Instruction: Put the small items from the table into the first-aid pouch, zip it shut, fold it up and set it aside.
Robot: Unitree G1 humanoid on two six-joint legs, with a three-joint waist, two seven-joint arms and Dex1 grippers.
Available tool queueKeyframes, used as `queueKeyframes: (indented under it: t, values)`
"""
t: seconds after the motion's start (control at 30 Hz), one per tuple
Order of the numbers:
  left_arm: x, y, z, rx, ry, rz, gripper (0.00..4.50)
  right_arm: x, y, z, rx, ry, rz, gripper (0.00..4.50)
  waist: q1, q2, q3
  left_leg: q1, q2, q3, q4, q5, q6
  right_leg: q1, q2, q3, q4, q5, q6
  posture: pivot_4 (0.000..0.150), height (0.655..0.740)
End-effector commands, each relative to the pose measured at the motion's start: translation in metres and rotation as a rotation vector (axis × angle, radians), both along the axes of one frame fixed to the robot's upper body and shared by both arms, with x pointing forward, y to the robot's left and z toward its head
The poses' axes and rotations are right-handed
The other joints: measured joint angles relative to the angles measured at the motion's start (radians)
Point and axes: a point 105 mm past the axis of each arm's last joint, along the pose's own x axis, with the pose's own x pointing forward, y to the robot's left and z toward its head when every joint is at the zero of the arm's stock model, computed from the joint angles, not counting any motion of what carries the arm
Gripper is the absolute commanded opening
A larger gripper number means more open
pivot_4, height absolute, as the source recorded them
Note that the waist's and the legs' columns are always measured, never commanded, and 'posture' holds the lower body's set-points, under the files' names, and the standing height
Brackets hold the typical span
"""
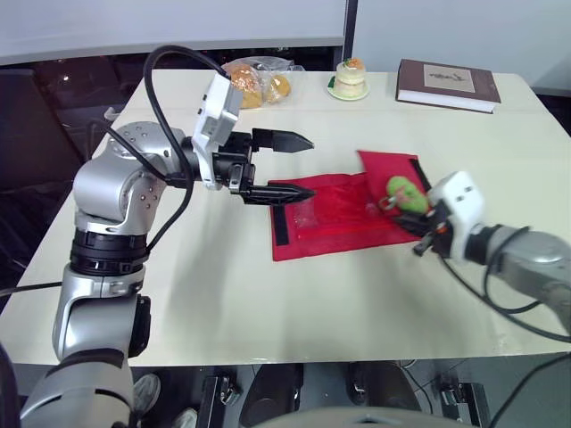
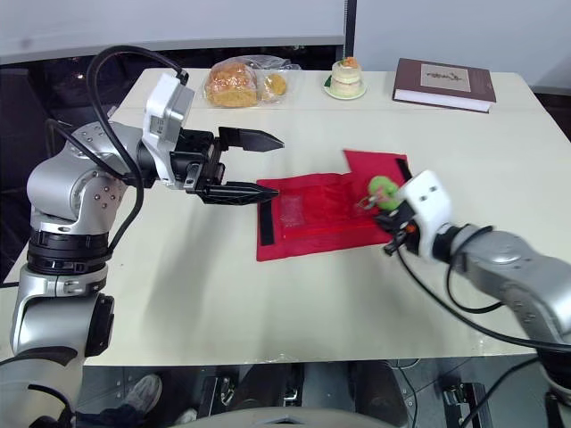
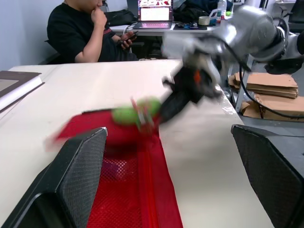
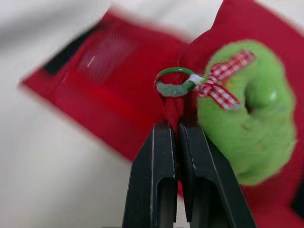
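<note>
The red first-aid pouch (image 1: pixel 335 218) lies opened flat on the white table (image 1: pixel 223 294). A green plush charm (image 1: pixel 406 192) hangs from a green ring (image 4: pixel 173 88) at the pouch's right end. My right gripper (image 4: pixel 173 126) is shut on the red pull tab just under that ring, and it shows at the pouch's right edge (image 1: pixel 421 230). My left gripper (image 1: pixel 311 167) hovers open above the pouch's left end, one finger over the black strip. In the left wrist view its fingers (image 3: pixel 76 175) frame the red mesh, with the right gripper (image 3: pixel 178 99) and the charm (image 3: pixel 135 113) beyond.
At the table's far edge stand a brown book (image 1: pixel 446 85), a small cake on a plate (image 1: pixel 348 80) and bagged bread (image 1: pixel 259 80). A person (image 3: pixel 80 33) sits beyond the table in the left wrist view. Bare tabletop lies in front of the pouch.
</note>
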Motion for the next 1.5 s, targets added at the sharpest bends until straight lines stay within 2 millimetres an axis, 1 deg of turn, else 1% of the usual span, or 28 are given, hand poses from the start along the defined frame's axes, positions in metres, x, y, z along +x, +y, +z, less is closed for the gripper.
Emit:
queueKeyframes:
  t: [0.03, 0.13, 0.2, 0.33, 0.4, 0.43, 0.47, 0.5, 0.53, 0.57, 0.6, 0.63, 0.67, 0.7, 0.73, 0.87, 0.97, 1.07, 1.13, 1.33, 1.43, 1.5]
  values:
    - [-0.007, 0.003, 0.007, -0.015, -0.04, 0.002, 4.5, -0.005, 0.024, 0.001, -0.02, -0.033, 0.088, 0.07, -0.001, 0.0, 0.0, 0.0, 0.0, 0.0, 0.0, 0.0, 0.0, 0.0, 0.0, 0.0, 0.0, 0.0, 0.0, 0.15, 0.7289]
    - [-0.008, 0.004, 0.006, -0.018, -0.037, 0.01, 4.5, -0.007, 0.035, -0.003, -0.013, -0.005, 0.104, 0.07, 0.001, 0.0, 0.0, 0.0, 0.001, -0.001, 0.0, 0.0, 0.0, -0.001, 0.0, 0.0, 0.002, 0.0, 0.0, 0.15, 0.7289]
    - [-0.008, 0.005, 0.005, -0.019, -0.035, 0.016, 4.5, -0.008, 0.038, -0.007, -0.01, 0.023, 0.1, 0.07, 0.001, 0.0, 0.0, 0.0, 0.001, -0.001, 0.0, 0.0, 0.0, -0.001, 0.0, -0.001, 0.002, 0.0, 0.0, 0.15, 0.7289]
    - [-0.008, 0.005, 0.004, -0.022, -0.029, 0.023, 4.5, 0.004, 0.031, -0.006, -0.037, -0.012, 0.013, 0.07, 0.002, 0.0, 0.0, 0.0, 0.0, -0.001, 0.0, 0.0, 0.0, -0.001, 0.0, -0.001, 0.002, 0.0, 0.0, 0.15, 0.7289]
    - [-0.007, 0.006, 0.002, -0.023, -0.021, 0.026, 4.5, 0.005, 0.029, -0.001, -0.024, -0.033, 0.014, 0.68, 0.002, 0.0, 0.0, 0.0, 0.0, -0.001, 0.0, 0.0, 0.0, -0.001, 0.0, -0.001, 0.002, 0.0, 0.0, 0.15, 0.7289]
    - [-0.006, 0.006, 0.0, -0.021, -0.016, 0.03, 4.5, 0.004, 0.03, 0.003, -0.007, -0.042, 0.024, 0.81, 0.002, 0.0, 0.0, 0.0, 0.0, -0.001, 0.0, 0.0, 0.0, -0.001, 0.0, -0.001, 0.002, 0.0, 0.0, 0.15, 0.7289]
    - [-0.005, 0.007, -0.001, -0.02, -0.008, 0.035, 4.5, 0.002, 0.03, 0.007, 0.013, -0.047, 0.036, 1.4, 0.002, 0.0, 0.0, 0.0, 0.0, -0.001, 0.0, 0.0, 0.0, -0.001, 0.0, -0.001, 0.002, 0.0, 0.0, 0.15, 0.7289]
    - [-0.003, 0.008, -0.003, -0.02, 0.004, 0.044, 4.5, 0.0, 0.03, 0.011, 0.032, -0.055, 0.05, 1.64, 0.002, 0.0, 0.0, 0.0, 0.0, -0.001, 0.0, 0.0, 0.0, -0.001, 0.0, -0.001, 0.002, 0.0, 0.0, 0.15, 0.7289]
    - [-0.002, 0.01, -0.006, -0.019, 0.015, 0.054, 4.5, -0.001, 0.029, 0.014, 0.046, -0.064, 0.061, 2.19, 0.002, 0.0, 0.0, 0.0, 0.0, -0.001, 0.0, 0.0, 0.0, -0.001, 0.0, -0.001, 0.002, 0.0, 0.0, 0.15, 0.7289]
    - [-0.001, 0.011, -0.009, -0.014, 0.028, 0.065, 4.5, -0.003, 0.028, 0.017, 0.057, -0.071, 0.069, 2.48, 0.002, 0.0, 0.0, 0.0, 0.0, -0.001, 0.0, 0.0, 0.0, -0.001, 0.0, -0.001, 0.002, 0.0, 0.0, 0.15, 0.7289]
    - [0.0, 0.013, -0.012, -0.011, 0.043, 0.073, 4.5, -0.004, 0.027, 0.019, 0.067, -0.078, 0.077, 2.89, 0.002, 0.0, 0.0, 0.0, 0.0, -0.001, 0.0, 0.0, 0.0, -0.001, 0.0, -0.001, 0.002, 0.0, 0.0, 0.15, 0.7289]
    - [0.001, 0.016, -0.016, -0.009, 0.078, 0.084, 4.5, -0.007, 0.026, 0.022, 0.077, -0.086, 0.089, 3.4, 0.002, 0.0, 0.0, 0.0, 0.0, -0.001, 0.0, 0.0, 0.0, -0.001, 0.0, -0.001, 0.002, 0.0, 0.0, 0.15, 0.7289]
    - [0.002, 0.02, -0.022, 0.003, 0.121, 0.109, 4.5, -0.009, 0.024, 0.025, 0.088, -0.097, 0.097, 3.7, 0.002, 0.0, 0.0, 0.0, 0.0, -0.001, 0.0, 0.0, 0.0, -0.001, 0.0, -0.001, 0.002, 0.0, 0.0, 0.15, 0.7289]
    - [0.005, 0.026, -0.03, 0.005, 0.185, 0.151, 4.5, -0.014, 0.02, 0.03, 0.105, -0.118, 0.115, 4.22, 0.002, 0.0, 0.0, 0.0, 0.0, -0.002, 0.0, 0.0, 0.0, -0.001, 0.0, -0.001, 0.002, 0.0, 0.0, 0.15, 0.7289]
    - [0.007, 0.03, -0.036, 0.005, 0.229, 0.18, 4.5, -0.018, 0.017, 0.033, 0.115, -0.133, 0.129, 4.45, 0.002, 0.0, 0.0, 0.0, 0.0, -0.002, 0.0, 0.0, 0.0, -0.001, 0.0, -0.001, 0.002, 0.0, 0.0, 0.15, 0.7289]
    - [0.02, 0.051, -0.07, 0.021, 0.366, 0.378, 4.5, -0.032, -0.001, 0.041, 0.113, -0.209, 0.167, 4.45, 0.002, -0.001, 0.0, 0.0, 0.0, -0.002, 0.0, 0.0, 0.0, 0.0, 0.0, -0.001, 0.002, 0.0, 0.0, 0.15, 0.7289]
    - [0.023, 0.065, -0.091, 0.003, 0.46, 0.501, 4.5, -0.04, -0.012, 0.049, 0.117, -0.261, 0.194, 4.45, 0.003, -0.001, 0.0, 0.001, 0.0, -0.002, 0.0, 0.0, 0.0, 0.0, 0.0, -0.001, 0.002, 0.0, 0.0, 0.15, 0.7289]
    - [0.027, 0.078, -0.109, -0.041, 0.553, 0.628, 4.5, -0.046, -0.02, 0.059, 0.138, -0.297, 0.226, 4.45, 0.003, -0.001, 0.0, 0.001, 0.0, -0.002, 0.0, 0.0, 0.0, 0.0, -0.001, -0.001, 0.003, 0.0, 0.0, 0.15, 0.7289]
    - [0.028, 0.084, -0.116, -0.083, 0.612, 0.696, 4.5, -0.048, -0.022, 0.065, 0.147, -0.316, 0.254, 4.45, 0.003, -0.002, 0.0, 0.001, 0.001, -0.002, 0.0, 0.0, 0.0, 0.0, -0.001, -0.002, 0.003, 0.0, 0.0, 0.15, 0.7289]
    - [0.032, 0.09, -0.132, -0.19, 0.763, 0.849, 4.5, -0.046, -0.023, 0.076, 0.135, -0.347, 0.308, 4.45, 0.01, -0.003, 0.0, 0.001, 0.0, -0.003, 0.0, 0.0, 0.0, 0.001, -0.005, -0.003, 0.003, 0.0, 0.0, 0.15, 0.7289]
    - [0.03, 0.087, -0.138, -0.23, 0.86, 0.864, 4.5, -0.044, -0.02, 0.085, 0.16, -0.366, 0.334, 4.45, 0.01, -0.003, 0.0, 0.001, 0.0, -0.003, 0.0, 0.0, 0.0, 0.001, -0.006, -0.003, 0.003, 0.0, 0.0, 0.15, 0.7289]
    - [0.025, 0.081, -0.142, -0.233, 0.909, 0.848, 4.5, -0.044, -0.019, 0.089, 0.171, -0.374, 0.352, 4.45, 0.011, -0.003, 0.0, 0.002, 0.0, -0.003, 0.0, 0.001, -0.001, 0.001, -0.007, -0.003, 0.003, 0.0, 0.0, 0.15, 0.7289]
